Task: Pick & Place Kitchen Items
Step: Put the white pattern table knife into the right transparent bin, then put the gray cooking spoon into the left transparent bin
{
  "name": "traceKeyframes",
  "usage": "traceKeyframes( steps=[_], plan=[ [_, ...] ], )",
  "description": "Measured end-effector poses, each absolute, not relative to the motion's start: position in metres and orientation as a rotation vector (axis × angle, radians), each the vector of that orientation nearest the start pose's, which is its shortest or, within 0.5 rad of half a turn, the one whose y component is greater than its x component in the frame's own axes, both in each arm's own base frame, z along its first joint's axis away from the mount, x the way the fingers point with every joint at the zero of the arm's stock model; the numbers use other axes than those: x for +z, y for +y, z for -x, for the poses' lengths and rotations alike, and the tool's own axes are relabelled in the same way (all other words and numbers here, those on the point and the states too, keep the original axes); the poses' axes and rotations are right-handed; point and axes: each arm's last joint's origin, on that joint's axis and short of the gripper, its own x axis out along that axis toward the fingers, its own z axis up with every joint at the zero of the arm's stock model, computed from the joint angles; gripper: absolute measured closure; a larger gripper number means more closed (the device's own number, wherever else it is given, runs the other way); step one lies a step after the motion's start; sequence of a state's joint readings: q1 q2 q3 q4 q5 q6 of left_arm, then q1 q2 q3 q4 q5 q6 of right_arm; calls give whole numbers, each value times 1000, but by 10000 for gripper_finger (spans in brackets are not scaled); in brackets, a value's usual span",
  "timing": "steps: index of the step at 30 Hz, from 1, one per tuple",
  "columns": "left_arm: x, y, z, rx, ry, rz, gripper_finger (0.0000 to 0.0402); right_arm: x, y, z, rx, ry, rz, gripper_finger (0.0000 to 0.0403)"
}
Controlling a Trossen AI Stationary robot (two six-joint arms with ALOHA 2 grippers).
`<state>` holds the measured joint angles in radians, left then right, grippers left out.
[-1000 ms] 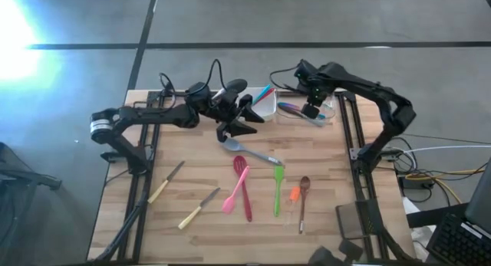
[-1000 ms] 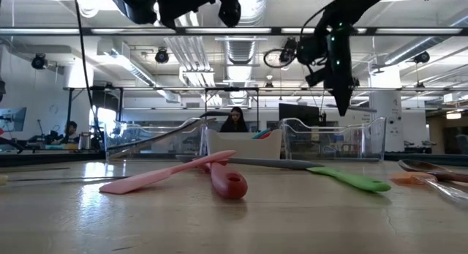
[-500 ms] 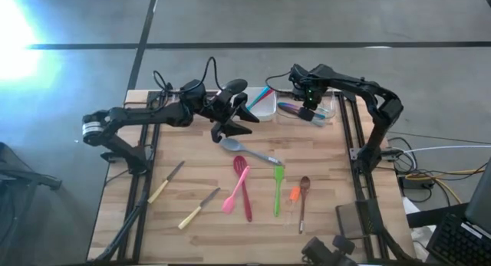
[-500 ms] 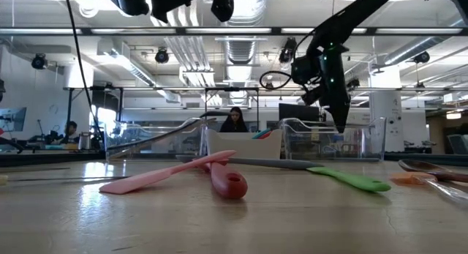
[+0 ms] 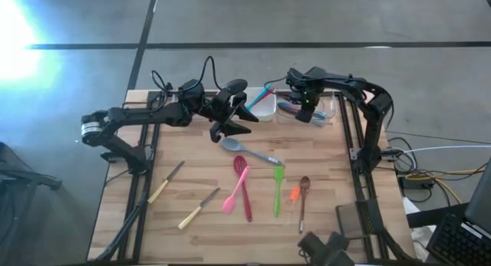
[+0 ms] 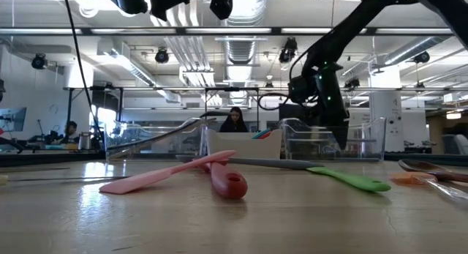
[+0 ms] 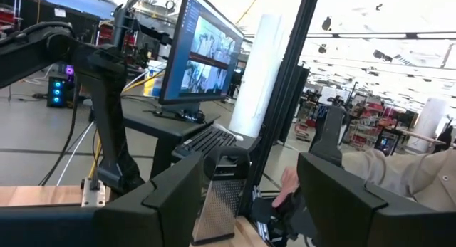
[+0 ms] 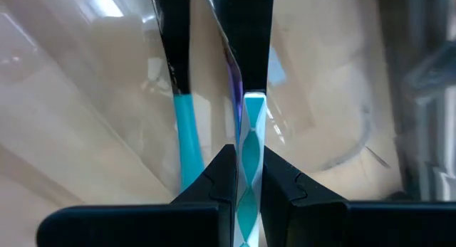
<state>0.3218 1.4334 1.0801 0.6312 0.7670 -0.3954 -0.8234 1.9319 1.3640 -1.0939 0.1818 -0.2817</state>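
Right gripper [image 8: 249,183] is pinched shut on a slim teal-and-white patterned utensil handle [image 8: 249,144], whose long axis runs straight out from between the fingers. It hangs just over the clear plastic tray [image 5: 326,113] at the table's far right, where a teal-handled utensil [image 8: 187,144] already lies, so the drop looks close; the handle points down into that tray.

Taking the white rectangular tray [image 5: 265,105] as the landmark: the clear tray sits just to its right, and the left gripper [image 5: 230,124] hovers just to its left with its fingers well apart and nothing between them.

Nearer than the white tray lie the waiting items: a grey-handled spoon [image 5: 249,152] closest to the left gripper, then a red slotted spoon [image 5: 244,185], a pink spatula [image 5: 235,194], a green spatula [image 5: 278,191], a brown wooden spoon [image 5: 303,201] and two wooden-handled knives [image 5: 182,195]. The left arm is nearer to these.
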Motion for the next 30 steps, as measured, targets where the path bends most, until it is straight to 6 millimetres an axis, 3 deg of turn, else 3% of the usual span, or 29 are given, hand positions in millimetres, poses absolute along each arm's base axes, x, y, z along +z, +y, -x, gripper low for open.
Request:
traceKeyframes(
  steps=[7,12,20,30],
  plan=[
    [361,82,-310,-482,-148,243,168,157,-260,-230,-466,1738,-374,380],
    [361,82,-310,-481,-148,242,168,158,-260,-230,-463,1732,-362,374],
    [361,82,-310,-481,-148,242,168,185,-259,-227,-548,1649,-304,294],
    [361,82,-310,-481,-146,242,168,234,-239,-218,-613,1529,-289,260]
  ],
)
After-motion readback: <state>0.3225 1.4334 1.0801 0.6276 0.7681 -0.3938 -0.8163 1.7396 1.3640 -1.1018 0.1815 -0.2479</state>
